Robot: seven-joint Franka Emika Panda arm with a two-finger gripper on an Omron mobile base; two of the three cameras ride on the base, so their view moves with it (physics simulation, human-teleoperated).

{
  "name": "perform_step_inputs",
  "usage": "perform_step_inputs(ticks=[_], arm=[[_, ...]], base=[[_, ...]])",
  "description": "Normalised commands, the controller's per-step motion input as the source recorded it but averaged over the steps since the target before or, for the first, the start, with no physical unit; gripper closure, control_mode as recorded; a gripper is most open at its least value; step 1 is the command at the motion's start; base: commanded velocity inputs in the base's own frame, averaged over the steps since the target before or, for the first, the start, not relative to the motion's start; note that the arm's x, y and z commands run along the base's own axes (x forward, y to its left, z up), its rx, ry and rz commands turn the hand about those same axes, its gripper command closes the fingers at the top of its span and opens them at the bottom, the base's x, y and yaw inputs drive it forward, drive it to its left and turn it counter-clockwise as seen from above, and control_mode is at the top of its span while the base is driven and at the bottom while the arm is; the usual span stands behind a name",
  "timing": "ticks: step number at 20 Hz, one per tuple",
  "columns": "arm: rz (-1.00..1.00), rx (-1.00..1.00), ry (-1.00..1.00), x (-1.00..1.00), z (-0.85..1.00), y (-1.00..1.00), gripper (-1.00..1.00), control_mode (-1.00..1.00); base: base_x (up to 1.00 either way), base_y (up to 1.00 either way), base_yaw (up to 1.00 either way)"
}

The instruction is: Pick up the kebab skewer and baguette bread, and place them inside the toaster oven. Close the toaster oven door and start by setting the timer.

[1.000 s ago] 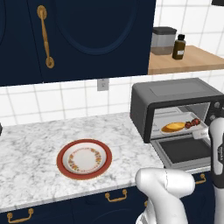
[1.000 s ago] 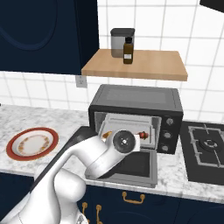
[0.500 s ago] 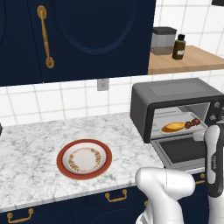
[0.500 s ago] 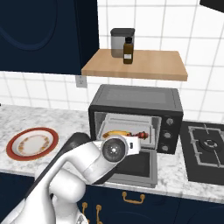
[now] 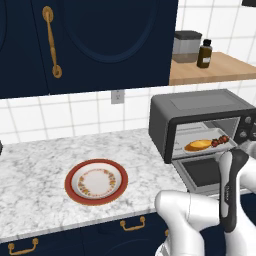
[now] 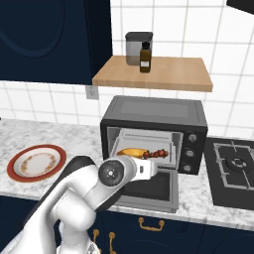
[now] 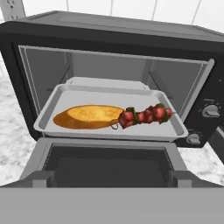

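Hand view: arm has backed off; baguette bread (image 7: 89, 116) and kebab skewer (image 7: 144, 116) loaded; fingers wide open, empty; toaster oven door (image 7: 105, 166) next.

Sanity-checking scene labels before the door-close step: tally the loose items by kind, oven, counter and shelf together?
Food: 2, baguette bread and kebab skewer, both on the tray in the toaster oven
Tray: 1
Plate: 1, red-rimmed plate
Shelf containers: 2, grey canister and dark bottle
Total: 6

Marble counter (image 5: 35, 172): red-rimmed plate (image 5: 96, 181) left, toaster oven (image 5: 200, 125) right. Oven tray (image 7: 65, 94): baguette bread (image 7: 87, 116), kebab skewer (image 7: 146, 115) touching.
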Motion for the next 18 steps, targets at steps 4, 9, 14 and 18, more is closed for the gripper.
perform_step_inputs(ticks=[4, 9, 14, 18], arm=[[0.0, 0.0, 0.0, 0.0, -0.1, 0.0, -1.0, -1.0], [0.0, 0.0, -0.01, 0.02, -0.17, 0.0, -1.0, -1.0], [0.0, 0.0, -0.04, 0.18, -0.11, 0.0, -1.0, -1.0], [0.0, 0.02, -0.06, 0.45, -0.01, 0.0, -1.0, -1.0]], base=[[0.0, 0.0, 0.0], [0.0, 0.0, 0.0], [0.0, 0.0, 0.0], [0.0, 0.0, 0.0]])
